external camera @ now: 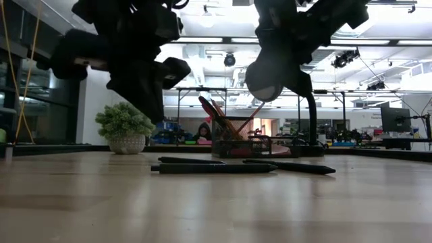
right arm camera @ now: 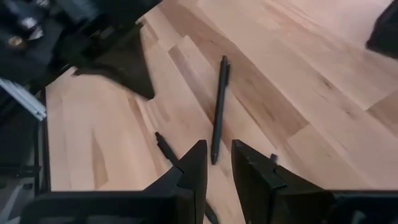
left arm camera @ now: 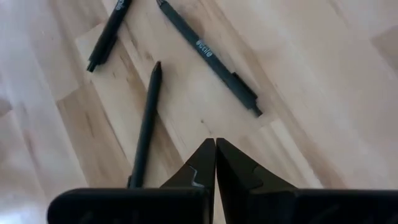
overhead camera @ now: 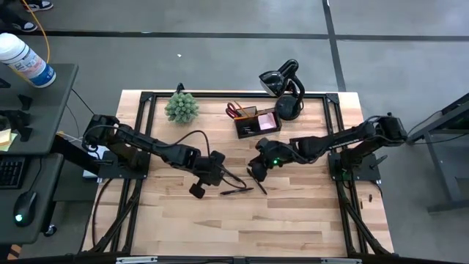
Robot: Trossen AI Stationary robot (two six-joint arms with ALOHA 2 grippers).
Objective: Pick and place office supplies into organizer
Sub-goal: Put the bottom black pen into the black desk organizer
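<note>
Now our left pincer (left arm camera: 215,163) is pressed together and empty, while our right pincer (right arm camera: 217,163) stands slightly apart over three pens (overhead camera: 236,191). We may nudge one toward six o'clock, away from the organizer (overhead camera: 256,122).

You have a light wood worktop (overhead camera: 293,220) framed by black rails. At its far edge, toward your left, a spiky green plant (overhead camera: 181,107) sits in a pale round pot; in the low view it stands upright on the wood. Also along the far edge, right of centre, stands a black curved-neck stand device (overhead camera: 284,88). Off the worktop to the left, a dark side table (overhead camera: 44,95) carries a white bottle with a blue label (overhead camera: 26,60).
</note>
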